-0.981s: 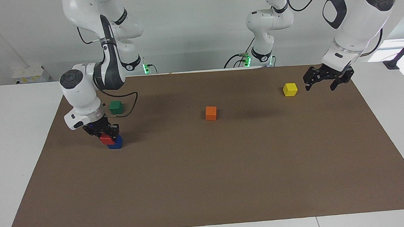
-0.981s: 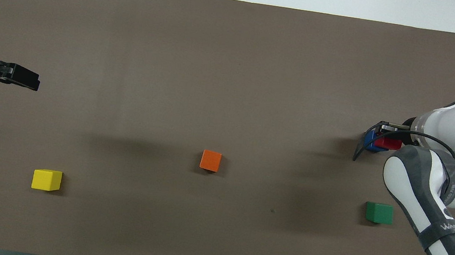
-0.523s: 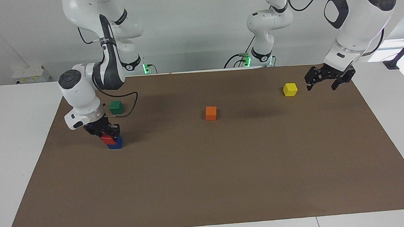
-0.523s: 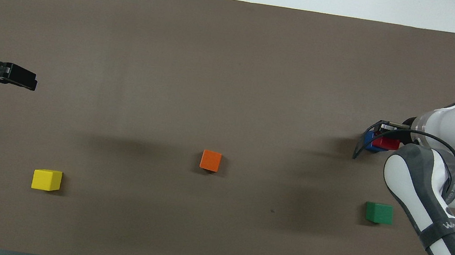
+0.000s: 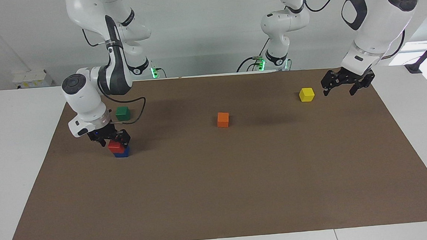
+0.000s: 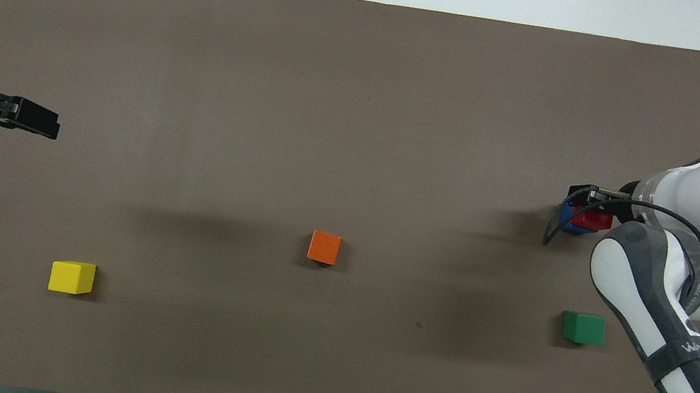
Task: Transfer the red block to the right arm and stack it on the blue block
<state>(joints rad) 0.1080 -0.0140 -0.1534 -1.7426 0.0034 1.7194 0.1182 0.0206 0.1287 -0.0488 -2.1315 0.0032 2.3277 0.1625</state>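
Since a second ago the right pincer (image 5: 113, 137) has spread its fingers apart, leaving the red block (image 5: 115, 146) resting on the blue block (image 5: 122, 152), farther from the robots than the green cube (image 5: 122, 113). Lift straight up, avoiding nudging. The left pincer (image 5: 346, 84), open, waits over the desk (image 5: 240, 192) beside the yellow cube (image 5: 306, 94).

Red block (image 5: 115, 145) on blue block (image 5: 122, 152), green block (image 5: 122, 113), orange block (image 5: 223, 119), yellow block (image 5: 306, 94), all plain-faced, on a brown mat (image 5: 239, 177) over a white table (image 5: 11, 147). Right arm (image 5: 86, 101) white with grey-black joints and a narrow black loop stripe; left arm (image 5: 374, 17) white with a broad dark rounded patch. Both grippers, right (image 5: 111, 136) and left (image 5: 344, 82), black.
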